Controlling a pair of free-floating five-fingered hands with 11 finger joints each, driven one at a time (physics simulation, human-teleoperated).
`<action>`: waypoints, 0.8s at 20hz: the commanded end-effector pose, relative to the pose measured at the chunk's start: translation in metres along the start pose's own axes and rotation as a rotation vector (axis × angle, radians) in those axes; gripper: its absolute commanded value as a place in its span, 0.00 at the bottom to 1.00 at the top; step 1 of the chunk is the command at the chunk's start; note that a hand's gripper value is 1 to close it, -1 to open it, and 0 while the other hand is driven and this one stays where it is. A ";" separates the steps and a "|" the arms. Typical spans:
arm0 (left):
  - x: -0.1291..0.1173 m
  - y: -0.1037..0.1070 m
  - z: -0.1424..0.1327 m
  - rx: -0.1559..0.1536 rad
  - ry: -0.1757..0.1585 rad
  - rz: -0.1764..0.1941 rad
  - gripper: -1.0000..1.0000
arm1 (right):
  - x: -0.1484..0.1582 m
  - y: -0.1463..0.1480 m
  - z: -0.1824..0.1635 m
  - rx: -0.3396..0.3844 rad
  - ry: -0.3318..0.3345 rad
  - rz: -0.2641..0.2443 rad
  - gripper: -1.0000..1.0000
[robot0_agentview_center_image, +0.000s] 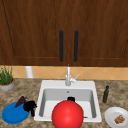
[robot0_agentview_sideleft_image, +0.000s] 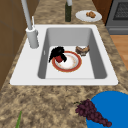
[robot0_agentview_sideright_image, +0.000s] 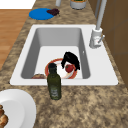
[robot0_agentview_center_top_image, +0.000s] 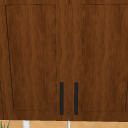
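Two black hands: one (robot0_agentview_center_image: 30, 106) by the round blue plate (robot0_agentview_center_image: 13, 115), one (robot0_agentview_sideleft_image: 57, 53) in the white sink (robot0_agentview_sideleft_image: 105, 72). Three plates: blue, white (robot0_agentview_center_image: 113, 113) and red-rimmed (robot0_agentview_sideleft_image: 67, 67). One dark green glass bottle (robot0_agentview_center_image: 106, 94), one bunch of purple grapes (robot0_agentview_sideleft_image: 91, 113), one small red fruit (robot0_agentview_sideright_image: 69, 68), one potted green plant (robot0_agentview_center_image: 6, 78), two dark cabinet handles (robot0_agentview_center_image: 61, 45).

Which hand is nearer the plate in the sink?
Right. The right hand is over the plate, fingers curled on a red fruit. The left hand is outside the sink, to its left, by the blue plate.
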 end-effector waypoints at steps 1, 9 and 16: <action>0.000 0.000 0.000 0.000 0.000 0.000 0.50 | 0.000 -0.011 0.006 -0.023 0.015 -0.016 0.00; 0.000 0.000 0.000 0.000 0.000 0.000 0.50 | -0.005 -0.050 0.029 0.030 -0.001 0.003 0.00; 0.000 0.000 0.000 0.000 0.000 0.000 0.50 | -0.025 -0.079 0.059 -0.006 -0.021 -0.017 0.00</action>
